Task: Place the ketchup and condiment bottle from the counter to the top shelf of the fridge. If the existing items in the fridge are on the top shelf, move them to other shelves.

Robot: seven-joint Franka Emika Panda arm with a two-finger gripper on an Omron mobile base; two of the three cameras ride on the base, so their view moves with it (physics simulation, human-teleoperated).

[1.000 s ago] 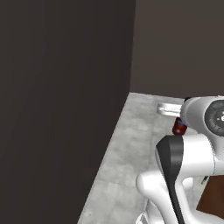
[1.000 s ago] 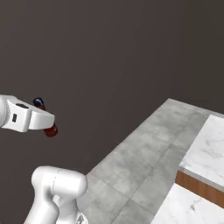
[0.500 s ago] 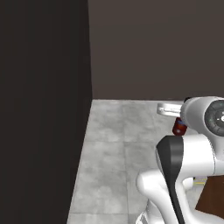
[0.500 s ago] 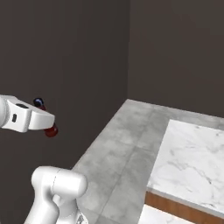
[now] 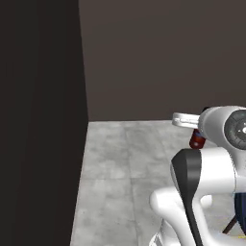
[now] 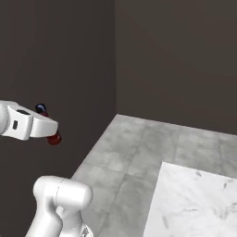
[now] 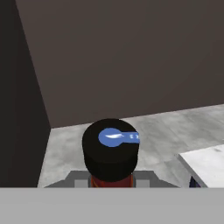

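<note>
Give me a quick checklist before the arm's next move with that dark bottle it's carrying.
1. Bottle in hand: the condiment bottle, black cap towards the camera, sits in the gripper: ok.
2. Right item: dark red body under the white hand, black cap: ok.
3. Finger contact on the bottle: pads hidden behind the cap: cannot tell.
4. Fridge interior or top shelf in sight: only dark walls and grey floor ahead: not ok.
5. Bottle clear of the counter: held off to the side, above the floor: ok.
6. Ketchup located: cannot tell.
</note>
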